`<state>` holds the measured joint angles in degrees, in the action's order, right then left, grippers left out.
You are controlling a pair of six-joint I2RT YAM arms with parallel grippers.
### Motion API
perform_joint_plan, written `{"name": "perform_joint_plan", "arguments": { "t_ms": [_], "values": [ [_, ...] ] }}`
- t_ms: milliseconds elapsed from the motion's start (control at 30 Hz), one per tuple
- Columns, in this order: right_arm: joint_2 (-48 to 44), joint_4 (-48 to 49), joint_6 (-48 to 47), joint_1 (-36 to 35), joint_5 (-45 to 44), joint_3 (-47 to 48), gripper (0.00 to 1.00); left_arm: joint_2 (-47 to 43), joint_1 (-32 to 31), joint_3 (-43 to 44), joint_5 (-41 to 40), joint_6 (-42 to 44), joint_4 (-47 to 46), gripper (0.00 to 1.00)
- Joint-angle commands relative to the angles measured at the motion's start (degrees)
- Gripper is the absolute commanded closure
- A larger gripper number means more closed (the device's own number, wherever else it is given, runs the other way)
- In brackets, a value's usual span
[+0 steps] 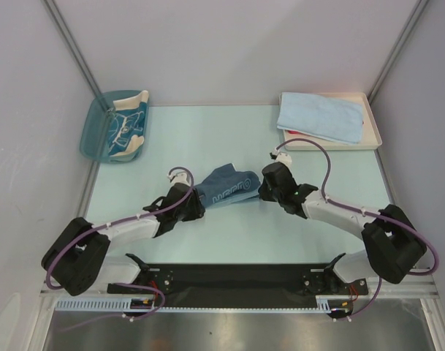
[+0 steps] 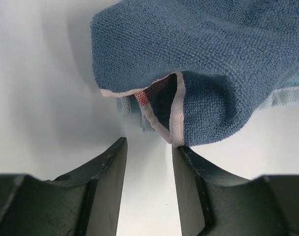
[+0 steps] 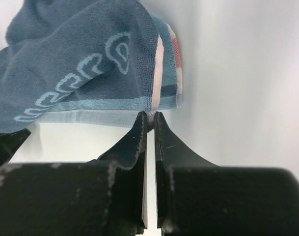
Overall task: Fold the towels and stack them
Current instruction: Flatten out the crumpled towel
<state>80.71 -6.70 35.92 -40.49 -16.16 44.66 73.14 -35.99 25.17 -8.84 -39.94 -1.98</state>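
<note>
Two arms stretching inward, tools low and facing each other

The left arm [image 1: 127, 230] is holding its left tool [image 2: 149, 145] with jaws apart; the right arm [image 1: 339, 213] is pressing its right tool [image 3: 150, 118] closed on a dark-blue terry towel's [image 3: 80, 44] white hem.

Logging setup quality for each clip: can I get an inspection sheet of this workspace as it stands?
Surface: pale table, no stains seen.
Job's things: dark-blue towel crumpled at centre; light-blue towel folded on the tray; blue-and-beige towel bunched in the bin.
Clutter: nothing seen.
End effectors: left end effector open, at the dark-blue towel's corner; right end effector shut on its hem.
Cables: purple cable looped along each arm.
Surroundings: grey walls, metal posts.
</note>
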Motion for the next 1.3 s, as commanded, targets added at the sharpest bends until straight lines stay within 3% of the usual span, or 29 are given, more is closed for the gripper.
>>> {"name": "perform_joint_plan", "arguments": {
  "t_ms": [0, 467, 700, 1067, 1267],
  "values": [
    [-3.0, -1.1, -0.8, -0.6, -2.0, 1.4, 1.00, 1.5, -0.2, 1.6, -0.7, 0.9, -2.3, 0.54],
    [-8.2, -3.4, -1.0, -1.0, -3.1, 0.5, 1.00, 3.8, -0.1, 1.1, 2.3, -1.8, -9.6, 0.57],
    [-12.2, -6.1, -2.2, -1.0, -3.8, 1.8, 1.00, 4.3, 1.9, 4.1, 1.9, -0.7, -7.8, 0.49],
    [-13.8, -7.0, -2.2, -1.1, -3.9, 0.8, 1.00, 12.4, 7.2, 17.7, 3.4, 3.6, -1.3, 0.46],
    [-13.2, -7.0, -2.3, -1.0, -4.0, 0.5, 1.00, 7.7, 7.5, 17.2, 5.4, 5.0, 0.7, 0.44]
  ]
}}
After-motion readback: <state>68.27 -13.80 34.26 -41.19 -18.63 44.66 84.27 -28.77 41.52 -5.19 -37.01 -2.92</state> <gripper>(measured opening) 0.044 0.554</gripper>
